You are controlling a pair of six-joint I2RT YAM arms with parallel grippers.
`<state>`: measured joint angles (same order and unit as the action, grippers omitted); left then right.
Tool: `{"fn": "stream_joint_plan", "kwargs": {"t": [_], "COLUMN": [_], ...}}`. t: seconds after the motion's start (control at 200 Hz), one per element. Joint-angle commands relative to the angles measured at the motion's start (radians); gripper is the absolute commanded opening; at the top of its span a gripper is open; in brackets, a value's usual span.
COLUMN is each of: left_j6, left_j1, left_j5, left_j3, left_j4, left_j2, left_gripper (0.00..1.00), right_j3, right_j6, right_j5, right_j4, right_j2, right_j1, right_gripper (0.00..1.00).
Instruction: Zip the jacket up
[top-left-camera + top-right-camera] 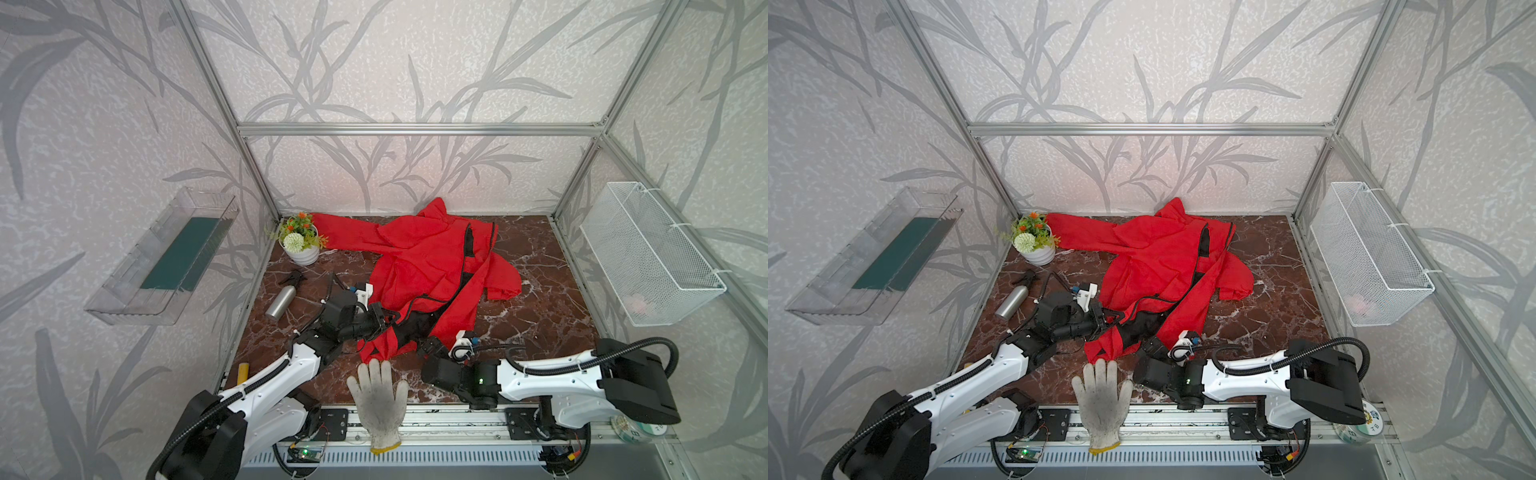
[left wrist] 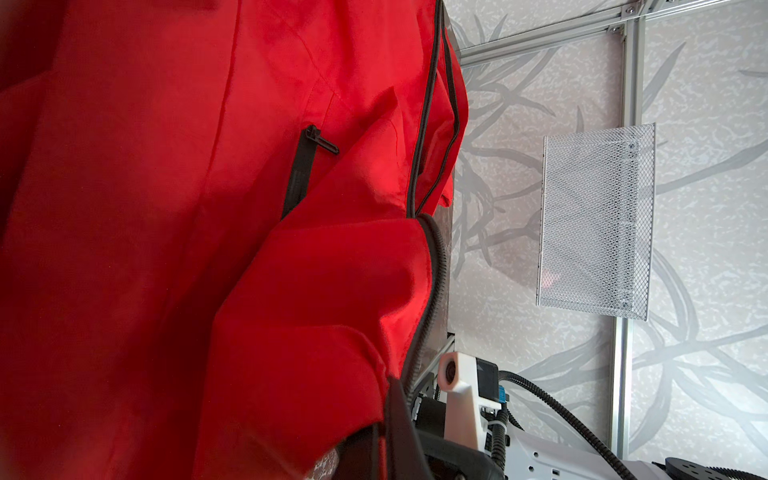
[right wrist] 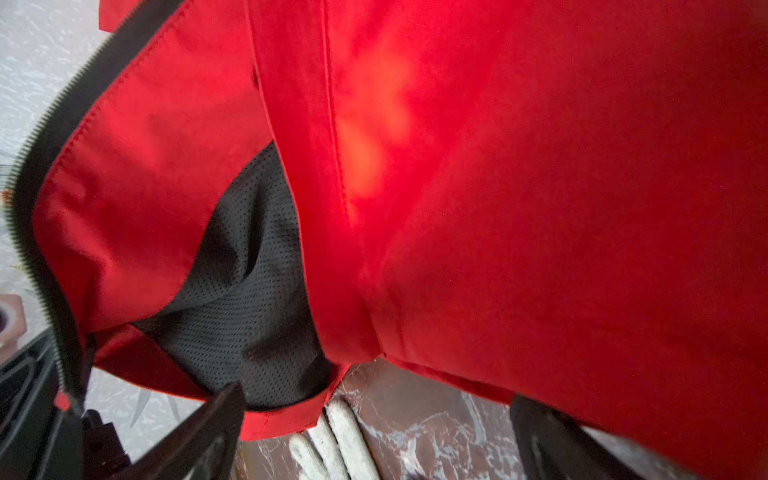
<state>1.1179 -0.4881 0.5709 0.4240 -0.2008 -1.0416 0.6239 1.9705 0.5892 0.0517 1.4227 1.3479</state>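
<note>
Jacket: the red jacket lay rumpled on the brown marble table, running from the far wall to the near middle. One sleeve stretched left to the flower pot in the far left corner.
Front zipper: the black front zipper was undone. Its two edges lay apart at the far end and wider apart at the near end, where the black lining showed.
Left gripper: my left gripper was clenched on the jacket's front edge at the near end. A fold of red cloth drooped from it toward the glove.
Right gripper: my right gripper was spread wide and grasped nothing. It sat just right of the near hem, and in the right wrist view the hem and lining hung beyond its fingers.
Pocket zip: the black pocket zip showed its pull on the panel beside the front zipper.
Glove: a white work glove lay at the near edge, fingertips just beside the drooping fold.
Spray bottle: a metal spray bottle lay at the left, apart from the jacket.
</note>
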Motion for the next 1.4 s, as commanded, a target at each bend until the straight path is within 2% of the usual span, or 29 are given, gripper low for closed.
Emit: {"fn": "stream_joint_plan", "kwargs": {"t": [0.0, 0.18, 0.365, 0.54, 0.795, 0.985, 1.04, 1.115, 1.22, 1.3, 1.4], "left_j6": [-0.006, -0.006, -0.007, -0.009, -0.018, -0.020, -0.020, -0.021, -0.025, -0.032, -0.036], "left_j1": [0.007, 0.009, 0.010, 0.010, 0.009, 0.011, 0.010, 0.010, 0.010, 0.010, 0.010], "left_j5": [0.002, 0.006, 0.003, -0.002, -0.008, -0.011, -0.010, -0.009, -0.012, -0.014, -0.016], "left_j3": [0.010, 0.012, 0.014, 0.014, 0.018, 0.022, 0.022, 0.022, 0.024, 0.027, 0.030], "left_j4": [-0.001, 0.000, 0.001, 0.011, 0.036, 0.040, 0.041, 0.040, 0.041, 0.053, 0.064], "left_j2": [-0.006, -0.012, -0.010, -0.002, 0.015, 0.016, 0.016, 0.014, 0.016, 0.016, 0.020], "left_gripper": [0.00, 0.00, 0.00, 0.00, 0.00, 0.00, 0.00, 0.00, 0.00, 0.00, 0.00], "right_j3": [-0.034, -0.025, 0.014, 0.024, 0.082, 0.082, 0.084, 0.093, 0.119, 0.138, 0.149], "right_j6": [-0.016, -0.078, -0.005, -0.019, -0.014, -0.014, -0.016, 0.000, -0.011, -0.018, -0.028], "right_j5": [0.015, -0.007, -0.039, -0.032, -0.058, -0.064, -0.081, -0.104, -0.113, -0.132, -0.141], "right_j4": [-0.060, -0.090, 0.040, -0.017, 0.063, 0.071, 0.078, 0.114, 0.159, 0.179, 0.171], "right_j2": [0.016, 0.025, 0.046, 0.076, 0.112, 0.113, 0.114, 0.120, 0.134, 0.153, 0.166], "right_j1": [-0.017, -0.051, -0.069, -0.079, -0.094, -0.100, -0.107, -0.113, -0.119, -0.129, -0.137], "right_gripper": [1.00, 0.97, 0.91, 0.82, 0.84, 0.75, 0.76, 0.85, 0.85, 0.83, 0.73]}}
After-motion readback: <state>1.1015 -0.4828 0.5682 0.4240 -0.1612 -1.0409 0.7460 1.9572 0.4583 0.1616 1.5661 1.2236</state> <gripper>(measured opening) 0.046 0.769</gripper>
